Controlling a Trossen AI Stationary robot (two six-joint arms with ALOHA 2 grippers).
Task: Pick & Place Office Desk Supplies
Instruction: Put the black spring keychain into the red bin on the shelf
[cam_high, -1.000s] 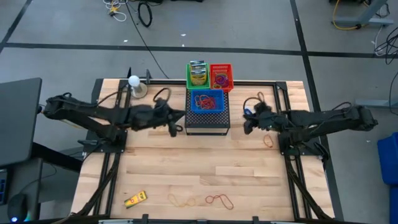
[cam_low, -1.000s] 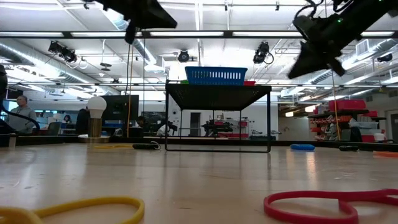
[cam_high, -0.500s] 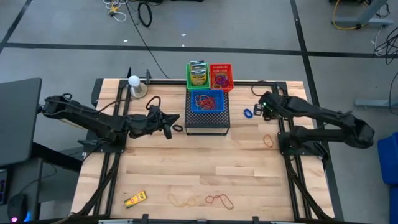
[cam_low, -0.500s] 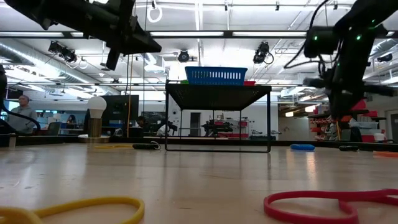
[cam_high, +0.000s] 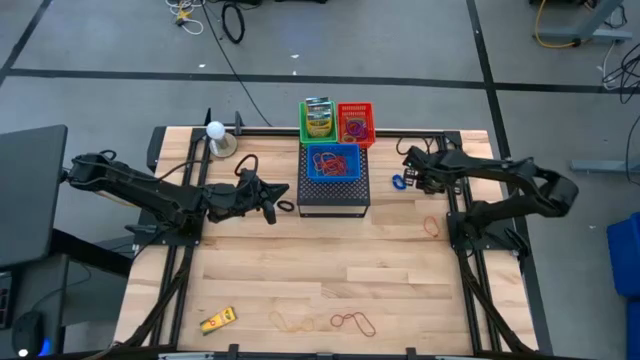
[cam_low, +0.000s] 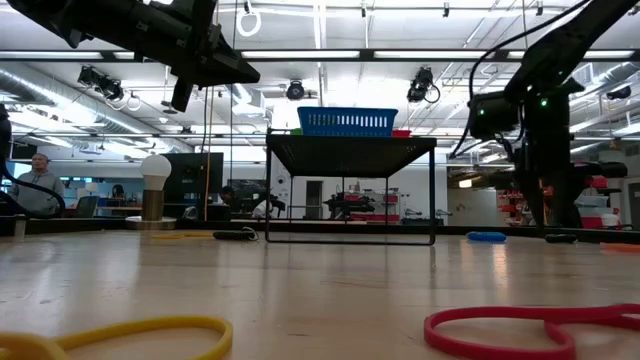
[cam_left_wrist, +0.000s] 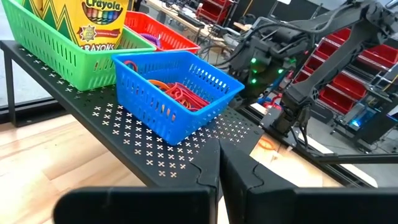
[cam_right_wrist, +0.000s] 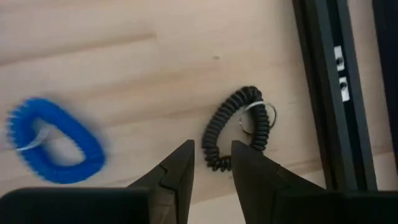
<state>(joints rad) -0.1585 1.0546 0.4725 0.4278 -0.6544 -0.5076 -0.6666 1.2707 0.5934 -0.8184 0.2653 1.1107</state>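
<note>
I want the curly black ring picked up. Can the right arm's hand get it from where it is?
Probably yes. The right hand hangs just above the black coil ring with its fingers parted, and only bare table lies between. The blue coil ring sits off to one side, not blocking.

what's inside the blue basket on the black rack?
The blue plastic basket on the black perforated rack holds a tangle of red and orange rubber bands. Anything beneath that pile is covered.

Reading "Crayola" and "CRAYONS" on the yellow crayon box (cam_left_wrist: 93, 22) standing in the green basket (cam_left_wrist: 59, 53); no other legible text.
</note>
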